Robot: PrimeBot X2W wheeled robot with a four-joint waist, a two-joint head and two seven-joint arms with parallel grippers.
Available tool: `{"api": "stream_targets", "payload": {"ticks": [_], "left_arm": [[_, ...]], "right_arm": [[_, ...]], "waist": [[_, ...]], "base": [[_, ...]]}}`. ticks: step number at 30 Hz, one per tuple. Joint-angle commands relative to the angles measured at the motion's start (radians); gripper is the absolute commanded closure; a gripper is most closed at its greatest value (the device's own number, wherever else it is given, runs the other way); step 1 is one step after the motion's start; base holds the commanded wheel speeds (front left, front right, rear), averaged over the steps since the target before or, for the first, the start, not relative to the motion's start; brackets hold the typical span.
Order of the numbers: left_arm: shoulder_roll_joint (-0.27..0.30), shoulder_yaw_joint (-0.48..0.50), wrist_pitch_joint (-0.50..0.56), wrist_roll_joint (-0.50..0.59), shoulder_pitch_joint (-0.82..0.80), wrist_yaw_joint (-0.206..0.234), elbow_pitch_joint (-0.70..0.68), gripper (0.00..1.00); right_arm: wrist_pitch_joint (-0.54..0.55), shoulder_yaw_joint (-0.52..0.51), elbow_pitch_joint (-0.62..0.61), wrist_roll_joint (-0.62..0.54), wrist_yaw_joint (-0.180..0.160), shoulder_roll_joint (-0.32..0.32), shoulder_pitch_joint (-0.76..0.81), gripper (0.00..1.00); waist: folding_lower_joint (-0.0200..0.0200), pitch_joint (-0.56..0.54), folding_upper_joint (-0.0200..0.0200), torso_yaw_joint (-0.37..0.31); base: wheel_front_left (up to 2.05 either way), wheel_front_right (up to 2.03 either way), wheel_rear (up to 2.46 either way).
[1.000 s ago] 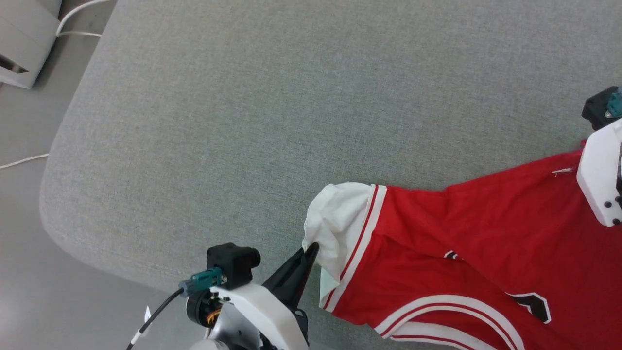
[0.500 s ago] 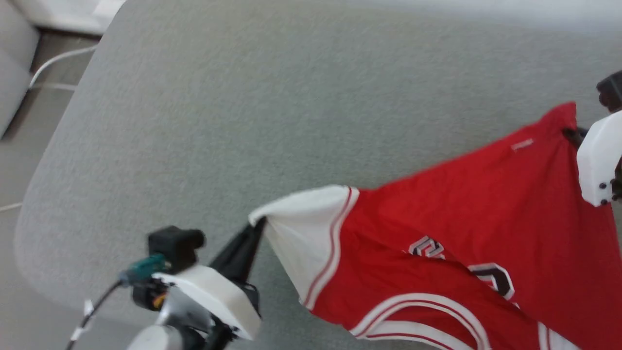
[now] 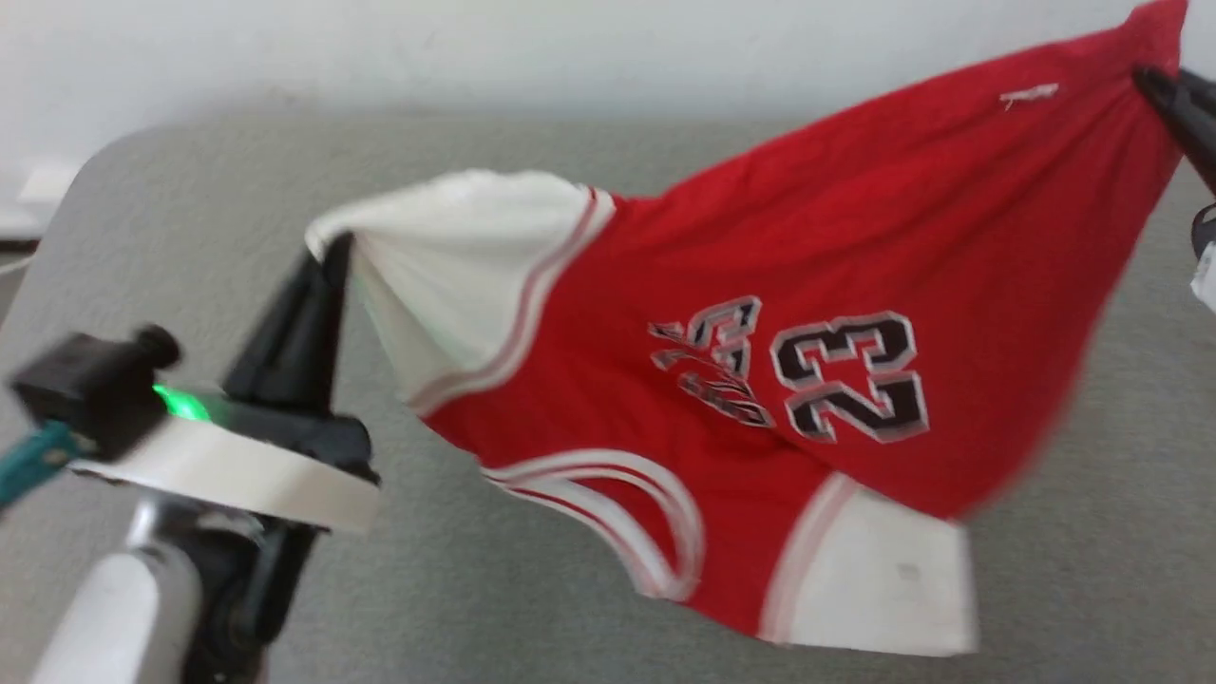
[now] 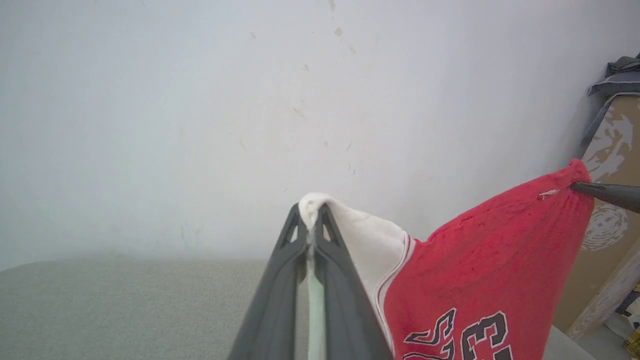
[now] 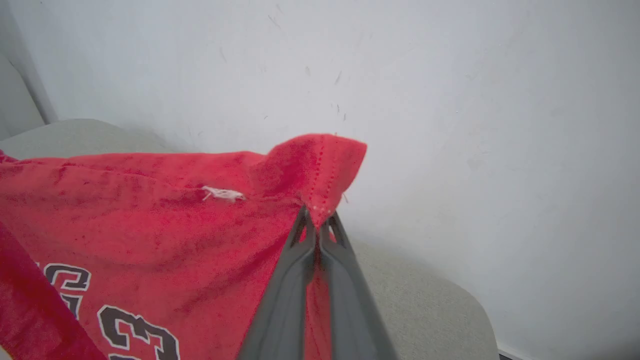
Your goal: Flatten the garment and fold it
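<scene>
Plainly soft and light: pinches shirt (image 3: pixel 760 275) by white sleeve (image 3: pixel 456 247) in left gripper (image 4: pixel 312 211), red corner (image 5: pixel 320 160) in right gripper (image 5: pixel 316 214).

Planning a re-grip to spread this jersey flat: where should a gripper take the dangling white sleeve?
Pinch the dangling white sleeve at its free hem, coming from below on the robot's right. It hangs loose off the garment, hem outward, while the left gripper and right gripper pinch the upper corners, so that edge is probably easiest to reach.
</scene>
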Motion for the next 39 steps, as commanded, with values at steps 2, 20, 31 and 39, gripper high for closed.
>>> {"api": "stream_targets", "payload": {"ticks": [2, 20, 31, 39], "left_arm": [[0.007, 0.031, -0.027, 0.008, -0.05, 0.009, -0.036, 1.0], [0.071, 0.162, -0.065, 0.046, -0.447, 0.011, -0.18, 1.0], [0.131, 0.142, -0.007, 0.022, -0.863, -0.071, 0.065, 1.0], [0.122, 0.072, -0.078, 0.089, -1.212, -0.152, 0.399, 1.0]], "right_arm": [[-0.013, -0.024, -0.05, 0.001, -0.002, 0.007, 0.015, 1.0], [-0.029, -0.177, -0.293, -0.011, -0.002, 0.071, -0.028, 1.0], [-0.198, -0.131, -0.189, -0.063, -0.002, 0.054, -0.296, 1.0], [-0.347, -0.005, 0.107, -0.124, -0.002, 0.099, -0.624, 1.0]], "waist": [[0.0001, -0.076, 0.0, -0.089], [0.0001, -0.009, 0.0, -0.169], [0.0001, 0.28, 0.0, -0.185], [0.0001, 0.448, 0.0, -0.181]], "base": [[0.0, 0.0, 0.0], [0.0, 0.0, 0.0], [0.0, 0.0, 0.0], [0.0, 0.0, 0.0]]}}
